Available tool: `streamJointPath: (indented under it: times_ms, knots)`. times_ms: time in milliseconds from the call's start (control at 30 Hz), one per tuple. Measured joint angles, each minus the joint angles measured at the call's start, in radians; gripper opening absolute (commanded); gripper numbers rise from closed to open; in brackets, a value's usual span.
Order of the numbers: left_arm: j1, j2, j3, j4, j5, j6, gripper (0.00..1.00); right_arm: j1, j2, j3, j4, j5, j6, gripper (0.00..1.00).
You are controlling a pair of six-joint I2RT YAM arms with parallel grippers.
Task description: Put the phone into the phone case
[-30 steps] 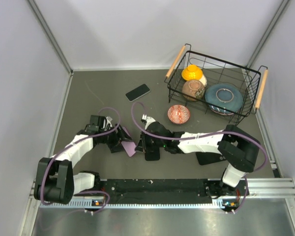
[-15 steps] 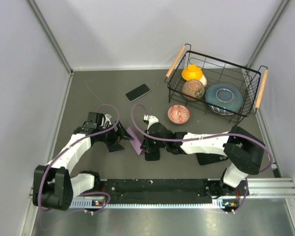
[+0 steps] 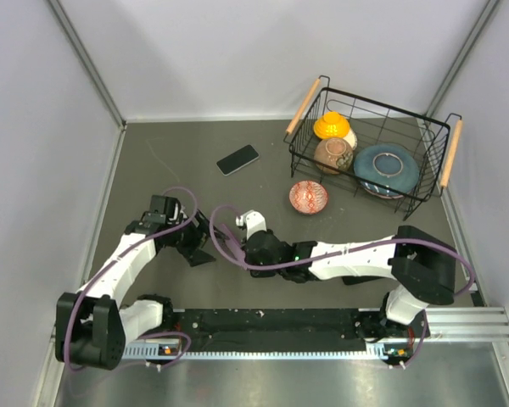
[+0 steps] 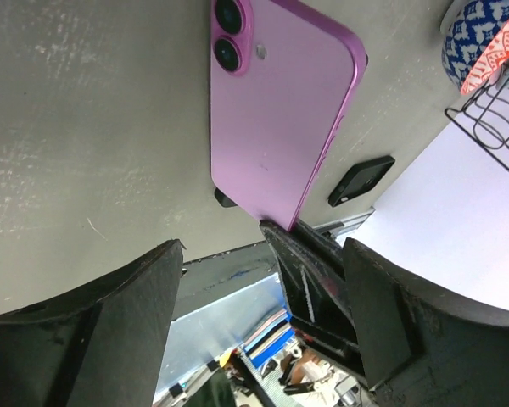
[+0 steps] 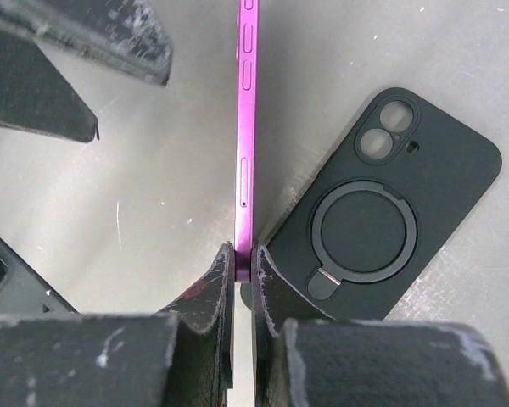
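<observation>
The pink phone (image 5: 244, 153) stands on edge, gripped at its lower end by my right gripper (image 5: 243, 254), which is shut on it. In the left wrist view its pink back with two lenses (image 4: 280, 110) faces my left gripper (image 4: 259, 280), which is open and empty just short of it. The black phone case (image 5: 382, 212) with a ring lies back up on the table, right beside the phone. In the top view both grippers meet at the table's near left, left (image 3: 200, 243), right (image 3: 231, 244); the case is hidden under the right arm.
A black phone (image 3: 237, 159) lies farther back. A red patterned bowl (image 3: 309, 197) sits next to a black wire basket (image 3: 433, 182) holding a blue plate and several pots at the back right. White walls close in the table.
My right gripper has moved slightly right with the pink phone and lifted it onto its edge, and the arm now covers the case. My left gripper has risen a little.
</observation>
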Motion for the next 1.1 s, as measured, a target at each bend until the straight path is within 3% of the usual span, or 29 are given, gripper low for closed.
streamJointPath:
  times_ms: [400, 800, 1067, 1100]
  knots:
    - [-0.001, 0.04, 0.002, -0.013, -0.031, -0.081, 0.71, 0.097, 0.009, 0.05, -0.062, 0.143, -0.069, 0.0]
    - [-0.037, 0.04, 0.002, 0.01, -0.054, -0.151, 0.7, 0.162, 0.087, 0.134, -0.104, 0.239, -0.108, 0.0]
    - [-0.089, 0.113, 0.001, 0.027, -0.068, -0.166, 0.51, 0.184, 0.114, 0.158, -0.125, 0.271, -0.112, 0.0]
    - [-0.094, 0.119, 0.0, 0.029, -0.069, -0.167, 0.43, 0.184, 0.115, 0.158, -0.126, 0.277, -0.111, 0.0]
